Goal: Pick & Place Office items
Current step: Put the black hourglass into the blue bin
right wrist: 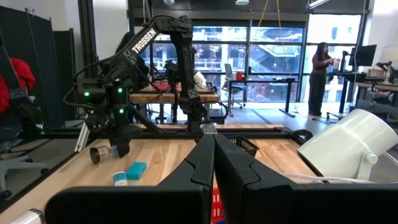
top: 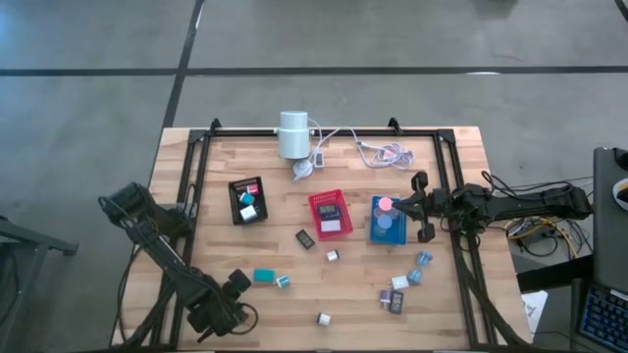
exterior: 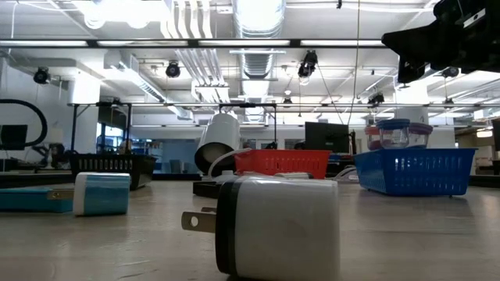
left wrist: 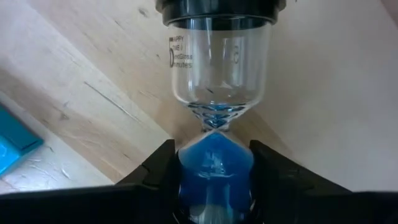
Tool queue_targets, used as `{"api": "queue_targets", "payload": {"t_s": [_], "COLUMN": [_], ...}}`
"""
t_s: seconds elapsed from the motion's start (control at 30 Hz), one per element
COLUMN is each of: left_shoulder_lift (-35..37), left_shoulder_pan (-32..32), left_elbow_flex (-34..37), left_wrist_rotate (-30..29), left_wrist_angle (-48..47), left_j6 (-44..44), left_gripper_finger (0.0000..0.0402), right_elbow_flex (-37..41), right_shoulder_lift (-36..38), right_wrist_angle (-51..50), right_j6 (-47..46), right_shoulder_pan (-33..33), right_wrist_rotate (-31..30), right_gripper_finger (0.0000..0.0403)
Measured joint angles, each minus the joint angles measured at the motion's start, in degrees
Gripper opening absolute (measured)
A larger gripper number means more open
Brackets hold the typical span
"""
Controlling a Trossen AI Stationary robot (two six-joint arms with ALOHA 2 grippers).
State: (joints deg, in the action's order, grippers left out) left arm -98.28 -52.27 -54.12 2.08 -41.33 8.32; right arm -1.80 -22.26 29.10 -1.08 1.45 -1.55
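High view: the left hand (top: 234, 306) sits low on the tabletop (top: 294, 221), well away from the red tray (top: 330, 213); the teal block (top: 264, 277) lies between them. Left wrist view: its fingers (left wrist: 155, 171) flank a lying hourglass (left wrist: 216, 106), long axis pointing away, grip unclear. Right wrist view: right hand (right wrist: 212, 163) is closed and empty.

Wooden tabletop (top: 353, 294): black tray (top: 235, 201), red tray (top: 316, 204), blue tray (top: 376, 233) in a row; white cylinder (top: 292, 134) behind, cables (top: 383, 152) beside it.
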Motion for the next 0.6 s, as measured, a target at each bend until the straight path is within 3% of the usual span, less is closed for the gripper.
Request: {"api": "queue_targets", "payload": {"t_s": [0.2,0.33,0.5,0.6], "left_shoulder_lift": [0.8,5.6,17.1,25.5], "left_shoulder_pan": [0.0,0.1,0.3,0.3], "left_elbow_flex": [-2.4,-4.1,-4.7,-4.7], "left_wrist_rotate": [0.5,-3.1,-15.6,-26.5], "left_wrist_angle": [-2.1,-5.1,-6.2,-5.9], "left_j6": [0.5,1.3,6.5,9.0], "left_gripper_finger": [0.0148,0.0148,0.0148,0.0148], "right_elbow_flex": [0.0,0.0,0.0,0.0], "right_shoulder_lift": [0.0,0.0,0.0,0.0], "right_wrist_angle": [0.0,0.0,0.0,0.0], "right_j6": [0.0,0.0,0.0,0.0], "right_shoulder_pan": [0.0,0.0,0.0,0.0], "right_wrist_rotate": [0.0,0.0,0.0,0.0], "right_gripper_finger": [0.0008,0.0008,0.0008,0.0008]}}
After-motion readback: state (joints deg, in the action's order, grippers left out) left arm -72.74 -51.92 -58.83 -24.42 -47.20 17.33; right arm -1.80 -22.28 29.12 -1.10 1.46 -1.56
